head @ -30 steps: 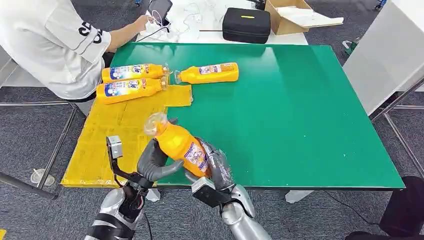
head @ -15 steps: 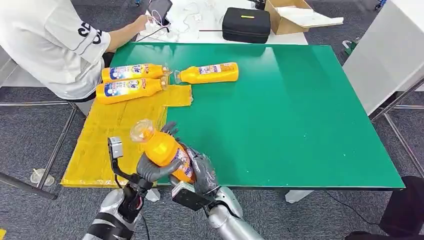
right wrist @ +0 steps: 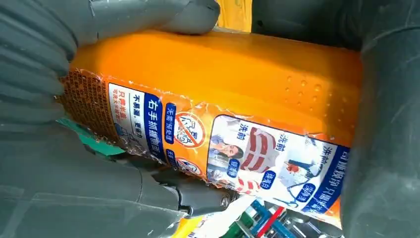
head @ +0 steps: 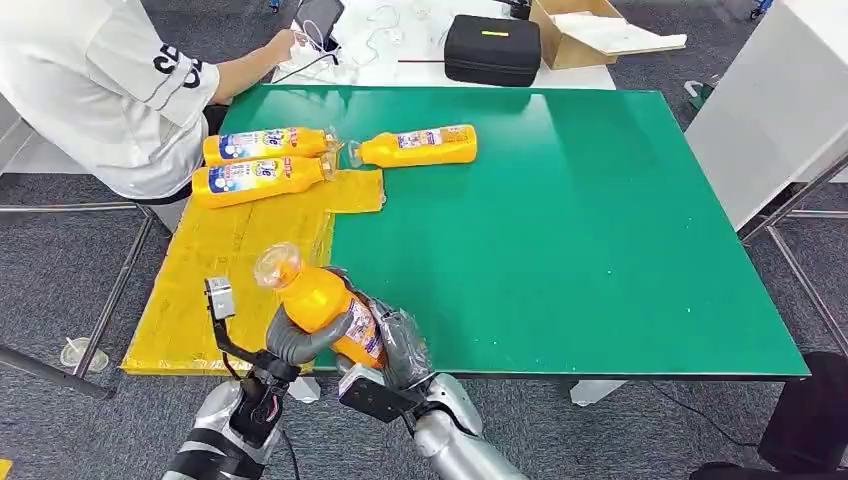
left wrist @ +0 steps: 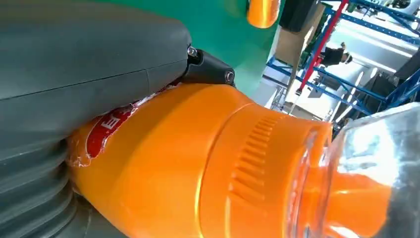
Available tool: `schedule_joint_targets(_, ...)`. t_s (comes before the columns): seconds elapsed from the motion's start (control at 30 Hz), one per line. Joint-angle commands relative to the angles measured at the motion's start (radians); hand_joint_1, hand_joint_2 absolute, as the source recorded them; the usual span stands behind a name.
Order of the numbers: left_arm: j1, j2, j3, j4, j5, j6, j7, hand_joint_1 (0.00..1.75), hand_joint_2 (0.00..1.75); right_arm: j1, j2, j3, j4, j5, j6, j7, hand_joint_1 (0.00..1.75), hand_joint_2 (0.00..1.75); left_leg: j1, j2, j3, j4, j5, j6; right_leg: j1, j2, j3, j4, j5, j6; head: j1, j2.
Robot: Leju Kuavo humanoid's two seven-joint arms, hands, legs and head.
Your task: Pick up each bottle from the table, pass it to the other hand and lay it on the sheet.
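Observation:
An orange bottle point(head: 322, 303) with a clear cap hangs tilted above the table's front edge, cap toward the yellow sheet point(head: 230, 265). My left hand point(head: 292, 338) wraps its upper body, and my right hand point(head: 398, 345) grips its base. The left wrist view shows the bottle's point(left wrist: 198, 163) shoulder and cap against my left hand point(left wrist: 74, 74). Its label point(right wrist: 223, 144) fills the right wrist view, with my right hand point(right wrist: 59, 163) around it. Two more bottles point(head: 262, 145) point(head: 258, 179) lie on the sheet. A third bottle point(head: 415, 147) lies on the green table point(head: 580, 230) beside the sheet.
A person in a white shirt point(head: 100, 80) sits at the table's far left corner. Beyond the far edge stand a black case point(head: 492, 48) and a cardboard box point(head: 590, 30). A white table point(head: 780, 100) stands to the right.
My right hand has carried the bottle slightly left and down. My left hand has wrapped tighter around it.

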Motion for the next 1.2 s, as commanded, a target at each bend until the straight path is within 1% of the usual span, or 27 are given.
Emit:
schedule_joint_targets(0.03,-0.032,-0.001,-0.024,-0.005,-0.019,0.038,0.004,1.75,1.75,-0.027,-0.012,0.028,0.044,0.002,0.000,0.044,0.00,1.75,0.000,0.000,0.003,0.000,-0.001,0.001,0.000,-0.001,0.003,0.000,-0.001,-0.001,0.000,0.000)
schedule_joint_targets(0.07,-0.033,0.001,-0.015,-0.013,-0.028,0.048,-0.003,1.75,1.75,-0.028,-0.020,0.025,0.031,-0.002,0.006,0.045,0.00,1.75,0.000,0.000,0.005,0.000,-0.002,0.001,0.001,-0.001,0.005,0.000,-0.002,-0.001,0.000,0.000)
schedule_joint_targets(0.1,-0.033,0.001,-0.001,-0.020,-0.034,0.066,-0.008,1.75,1.75,-0.022,-0.024,0.007,0.004,-0.022,0.007,0.042,0.00,0.00,0.000,0.001,0.007,0.000,-0.003,0.002,0.001,-0.001,0.008,-0.001,-0.003,-0.002,0.000,0.000)
schedule_joint_targets(0.13,-0.034,0.001,0.025,-0.036,-0.054,0.109,-0.023,1.75,1.75,-0.013,-0.036,-0.008,-0.043,-0.041,0.015,0.039,0.00,0.00,0.000,0.000,0.001,0.000,0.000,0.001,0.000,-0.001,0.002,0.000,0.000,-0.001,0.000,0.000)
schedule_joint_targets(0.17,-0.040,0.005,0.051,-0.052,-0.069,0.134,-0.022,1.75,1.75,0.004,-0.054,-0.022,-0.120,-0.066,0.043,0.041,0.00,0.00,0.000,0.000,0.004,0.000,-0.002,0.001,0.001,-0.001,0.005,0.000,-0.002,-0.001,0.000,0.000)
schedule_joint_targets(0.23,-0.050,0.005,0.094,-0.079,-0.149,0.232,-0.057,1.75,1.75,0.030,-0.079,-0.042,-0.228,-0.085,0.066,0.055,0.00,0.00,0.000,0.000,0.001,0.000,-0.001,0.001,0.001,-0.001,0.002,0.000,-0.001,-0.001,0.000,0.000)
schedule_joint_targets(0.27,-0.056,0.006,0.110,-0.084,-0.157,0.233,-0.050,1.75,1.75,0.040,-0.089,-0.047,-0.270,-0.088,0.079,0.070,0.00,0.00,0.000,-0.001,0.000,0.000,0.000,0.001,0.000,-0.002,0.000,0.000,0.000,-0.001,0.000,0.000)
schedule_joint_targets(0.3,-0.061,0.003,0.129,-0.087,-0.171,0.262,-0.052,1.75,1.75,0.050,-0.095,-0.053,-0.304,-0.092,0.081,0.070,0.00,0.00,0.000,-0.001,0.002,0.001,-0.001,0.001,0.001,-0.002,0.003,0.000,-0.001,-0.001,0.000,0.000)
schedule_joint_targets(0.33,-0.066,0.007,0.142,-0.096,-0.227,0.328,-0.082,1.75,1.75,0.060,-0.100,-0.062,-0.341,-0.103,0.084,0.067,0.00,0.00,0.000,-0.002,0.001,0.000,0.000,0.001,0.001,-0.003,0.002,0.000,-0.001,-0.001,0.000,0.000)
schedule_joint_targets(0.37,-0.078,0.007,0.157,-0.094,-0.251,0.354,-0.089,1.75,1.75,0.069,-0.109,-0.064,-0.378,-0.105,0.088,0.068,0.00,0.00,0.000,-0.001,0.001,0.000,0.000,0.001,0.001,-0.002,0.001,0.000,-0.001,-0.001,0.000,0.000)
schedule_joint_targets(0.5,-0.080,0.007,0.161,-0.094,-0.254,0.354,-0.087,1.75,1.75,0.072,-0.111,-0.065,-0.389,-0.108,0.093,0.072,0.00,0.00,0.000,0.001,0.004,0.000,-0.001,0.001,0.001,-0.001,0.004,0.000,-0.001,-0.002,0.000,0.000)
schedule_joint_targets(0.57,-0.087,-0.001,0.189,-0.089,-0.292,0.412,-0.101,1.75,1.75,0.088,-0.117,-0.064,-0.434,-0.119,0.088,0.058,0.00,0.00,0.000,-0.001,0.001,0.000,0.000,0.001,0.000,-0.002,0.002,0.000,-0.001,-0.001,0.000,0.000)
schedule_joint_targets(0.6,-0.095,0.000,0.204,-0.084,-0.309,0.435,-0.106,1.75,1.75,0.102,-0.122,-0.064,-0.476,-0.126,0.084,0.051,0.00,0.00,0.000,-0.001,0.007,0.001,-0.003,0.002,0.001,-0.004,0.008,0.000,-0.003,-0.002,0.000,0.000)
schedule_joint_targets(0.63,-0.100,-0.003,0.213,-0.081,-0.317,0.449,-0.110,1.75,1.75,0.109,-0.124,-0.063,-0.497,-0.129,0.083,0.049,0.00,0.00,0.000,-0.002,0.003,0.000,-0.001,0.001,0.001,-0.003,0.004,0.000,-0.002,-0.001,0.000,0.000)
schedule_joint_targets(0.67,-0.112,-0.005,0.227,-0.074,-0.340,0.479,-0.115,1.75,1.75,0.121,-0.128,-0.060,-0.536,-0.135,0.082,0.050,0.00,0.00,0.000,0.000,0.005,0.000,-0.002,0.002,0.001,-0.001,0.006,0.000,-0.002,-0.001,0.000,0.000)
schedule_joint_targets(0.7,-0.118,-0.007,0.235,-0.071,-0.360,0.502,-0.126,1.75,1.75,0.126,-0.128,-0.058,-0.552,-0.139,0.079,0.051,0.00,0.00,0.000,0.000,0.001,0.000,0.000,0.001,0.000,0.000,0.001,0.000,0.000,-0.001,0.000,0.000)
schedule_joint_targets(0.73,-0.126,-0.010,0.242,-0.066,-0.364,0.512,-0.124,1.75,1.75,0.129,-0.128,-0.054,-0.563,-0.142,0.075,0.051,0.00,0.00,0.000,0.000,0.003,0.000,-0.001,0.001,0.000,-0.001,0.003,0.000,-0.001,-0.001,0.000,0.000)
schedule_joint_targets(0.77,-0.135,-0.005,0.236,-0.062,-0.414,0.564,-0.141,1.75,1.75,0.128,-0.125,-0.049,-0.567,-0.146,0.072,0.046,0.00,0.00,0.000,0.000,0.002,0.001,-0.001,0.001,0.001,-0.001,0.002,0.000,-0.001,-0.001,0.000,0.000)
schedule_joint_targets(0.8,-0.142,-0.001,0.228,-0.056,-0.452,0.604,-0.155,1.75,1.75,0.126,-0.125,-0.044,-0.567,-0.149,0.068,0.044,0.00,0.00,0.000,0.000,0.004,0.001,-0.002,0.001,0.001,-0.002,0.005,0.000,-0.002,-0.002,0.000,0.000)
schedule_joint_targets(0.83,-0.149,-0.003,0.232,-0.053,-0.453,0.605,-0.155,1.75,1.75,0.123,-0.124,-0.041,-0.567,-0.150,0.067,0.044,0.00,0.00,0.000,0.000,0.006,0.001,-0.003,0.002,0.001,-0.002,0.007,0.001,-0.003,-0.002,0.000,0.000)
schedule_joint_targets(0.87,-0.149,-0.003,0.232,-0.053,-0.453,0.605,-0.155,1.75,1.75,0.123,-0.124,-0.041,-0.567,-0.150,0.067,0.044,0.00,0.00,0.000,-0.001,0.002,0.000,0.000,0.001,0.001,-0.002,0.002,0.000,-0.001,-0.001,0.000,0.000)
schedule_joint_targets(0.9,-0.149,-0.003,0.232,-0.053,-0.453,0.605,-0.155,1.75,1.75,0.123,-0.124,-0.041,-0.567,-0.150,0.067,0.044,0.00,0.00,0.000,-0.001,0.004,0.001,-0.001,0.001,0.001,-0.002,0.005,0.000,-0.002,-0.002,0.000,0.000)
schedule_joint_targets(1.07,-0.147,-0.004,0.232,-0.052,-0.454,0.605,-0.155,1.75,1.75,0.122,-0.125,-0.042,-0.563,-0.151,0.066,0.044,0.00,0.00,0.000,0.001,0.003,0.000,-0.001,0.001,0.001,0.000,0.003,-0.001,0.000,-0.001,0.000,0.000)
schedule_joint_targets(1.1,-0.147,-0.004,0.232,-0.052,-0.454,0.605,-0.155,1.75,1.75,0.122,-0.125,-0.042,-0.563,-0.151,0.066,0.044,0.00,0.00,0.000,0.002,0.008,-0.001,-0.003,0.002,0.001,-0.001,0.009,-0.001,-0.002,-0.002,0.000,0.000)
schedule_joint_targets(1.13,-0.148,0.010,0.204,-0.055,-0.521,0.659,-0.178,1.75,1.75,0.122,-0.123,-0.042,-0.563,-0.159,0.056,0.024,0.00,0.00,0.000,0.001,0.005,0.000,-0.001,0.001,0.001,-0.001,0.005,-0.001,-0.001,-0.001,0.000,0.000)
schedule_joint_targets(1.17,-0.157,0.026,0.175,-0.048,-0.621,0.753,-0.207,1.75,1.75,0.118,-0.120,-0.040,-0.566,-0.174,0.055,0.011,0.00,0.00,0.000,0.001,0.003,0.000,-0.001,0.001,0.001,0.000,0.003,-0.001,-0.001,-0.001,0.000,0.000)
schedule_joint_targets(1.2,-0.174,0.045,0.148,-0.031,-0.722,0.826,-0.218,1.75,1.75,0.110,-0.121,-0.031,-0.567,-0.182,0.061,0.011,0.00,0.00,0.000,0.001,0.006,0.000,-0.002,0.001,0.001,-0.001,0.006,-0.001,-0.002,-0.001,0.000,0.000)
